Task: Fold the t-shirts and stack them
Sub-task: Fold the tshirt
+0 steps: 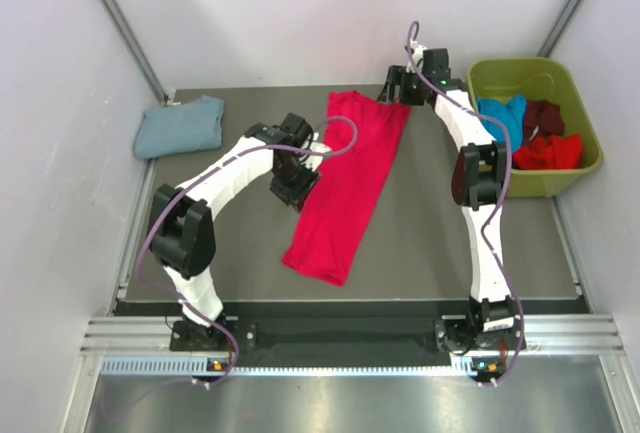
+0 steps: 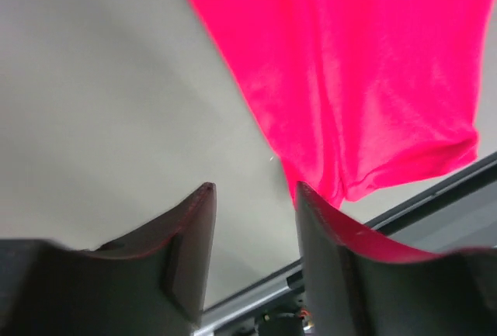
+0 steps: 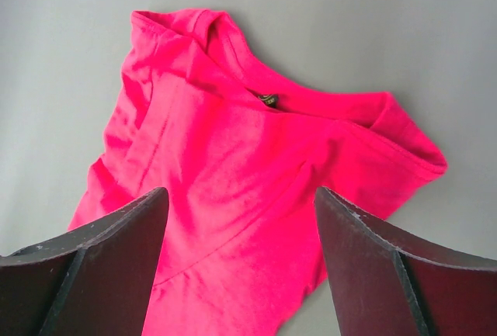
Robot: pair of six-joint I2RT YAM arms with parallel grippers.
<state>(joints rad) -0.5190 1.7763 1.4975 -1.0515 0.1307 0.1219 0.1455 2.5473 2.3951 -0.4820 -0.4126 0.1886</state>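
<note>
1. Noting crimson t-shirt point(image 1: 345, 188) at centre of surface point(image 1: 420, 243), folded lengthwise into a narrow strip; cross-fold pending.
2. Blue-grey t-shirt point(image 1: 180, 125) folded, far-left corner: stack of one.
3. Bright blue t-shirt point(image 1: 500, 113), maroon t-shirt point(image 1: 545, 115), red t-shirt point(image 1: 548, 151) heaped in bin point(image 1: 525, 66), unfolded.
4. Left tool point(image 2: 255, 188) closing beside strip's hem corner; right tool point(image 3: 241, 192) released, wide, over collar.

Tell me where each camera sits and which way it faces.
Top external: above and behind left arm and right arm, both showing, facing down on the grey table and crimson-red cotton t-shirt.
Left wrist: on the left arm, facing the shirt's hem; open left jaws show.
Right wrist: on the right arm, facing the collar; open right jaws show.
Shared: the shirt.
</note>
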